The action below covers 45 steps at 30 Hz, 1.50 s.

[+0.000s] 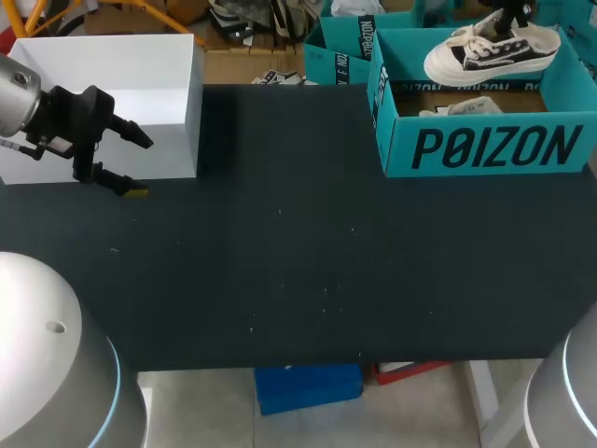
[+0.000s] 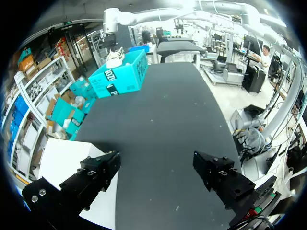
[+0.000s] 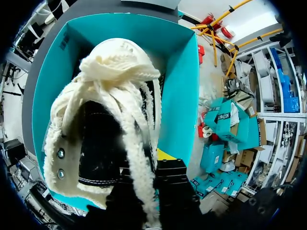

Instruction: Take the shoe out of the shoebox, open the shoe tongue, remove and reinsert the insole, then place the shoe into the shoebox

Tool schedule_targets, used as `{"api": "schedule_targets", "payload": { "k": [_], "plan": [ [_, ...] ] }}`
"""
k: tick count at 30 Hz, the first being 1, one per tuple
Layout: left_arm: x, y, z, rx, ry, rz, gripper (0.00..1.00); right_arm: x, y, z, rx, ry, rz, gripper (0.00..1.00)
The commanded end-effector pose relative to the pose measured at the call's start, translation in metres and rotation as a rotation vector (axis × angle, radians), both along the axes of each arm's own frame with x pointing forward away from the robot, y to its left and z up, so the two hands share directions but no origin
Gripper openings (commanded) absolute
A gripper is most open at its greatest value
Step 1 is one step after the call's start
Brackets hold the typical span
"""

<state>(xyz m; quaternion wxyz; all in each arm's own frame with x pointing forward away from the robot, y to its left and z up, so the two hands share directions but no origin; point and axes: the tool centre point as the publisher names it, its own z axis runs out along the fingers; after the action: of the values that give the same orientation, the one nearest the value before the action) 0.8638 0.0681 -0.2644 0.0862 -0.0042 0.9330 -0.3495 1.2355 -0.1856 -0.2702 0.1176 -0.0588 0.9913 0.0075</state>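
Note:
A white and black shoe (image 1: 494, 51) with thick cream laces hangs above the open teal shoebox (image 1: 485, 145) at the table's far right. My right gripper (image 1: 510, 13) holds it from above. In the right wrist view the gripper (image 3: 153, 177) is shut on the shoe (image 3: 110, 96) at its laced top, with the shoebox (image 3: 184, 86) below. My left gripper (image 1: 135, 166) stands open and empty at the far left, beside a white box. In the left wrist view its fingers (image 2: 100, 167) are wide apart over the dark table, with the shoebox (image 2: 120, 76) and shoe (image 2: 115, 57) far ahead.
A white box (image 1: 121, 93) stands at the back left, right behind my left gripper. A pale item (image 1: 457, 109) lies inside the shoebox. A second teal box (image 1: 340, 51) sits behind the table's back edge. The black tabletop (image 1: 298, 261) spans the middle.

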Motion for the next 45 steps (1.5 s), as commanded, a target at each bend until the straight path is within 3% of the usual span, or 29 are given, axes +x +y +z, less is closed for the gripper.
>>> {"api": "schedule_targets", "payload": {
  "k": [1,25,36,40,41,45],
  "plan": [
    [-0.001,0.0,-0.001,0.0,-0.004,0.001,1.0,0.026,0.006,-0.014,0.003,0.048,0.002,0.0],
    [-0.001,0.0,-0.001,0.0,-0.004,0.001,1.0,0.017,0.022,-0.078,-0.015,0.092,-0.04,0.0],
    [-0.001,0.0,-0.001,0.0,-0.004,0.001,1.0,0.012,0.03,-0.094,-0.003,0.096,-0.084,0.0],
    [-0.001,0.0,-0.001,0.0,-0.004,0.001,1.0,0.009,0.033,-0.098,0.011,0.114,-0.088,0.46],
    [-0.001,0.0,-0.001,0.0,-0.004,0.001,1.0,0.008,0.034,-0.099,0.015,0.12,-0.089,1.0],
    [-0.001,0.0,-0.001,0.0,-0.004,0.001,1.0,0.005,0.034,-0.1,0.02,0.13,-0.098,1.0]
  ]
}}
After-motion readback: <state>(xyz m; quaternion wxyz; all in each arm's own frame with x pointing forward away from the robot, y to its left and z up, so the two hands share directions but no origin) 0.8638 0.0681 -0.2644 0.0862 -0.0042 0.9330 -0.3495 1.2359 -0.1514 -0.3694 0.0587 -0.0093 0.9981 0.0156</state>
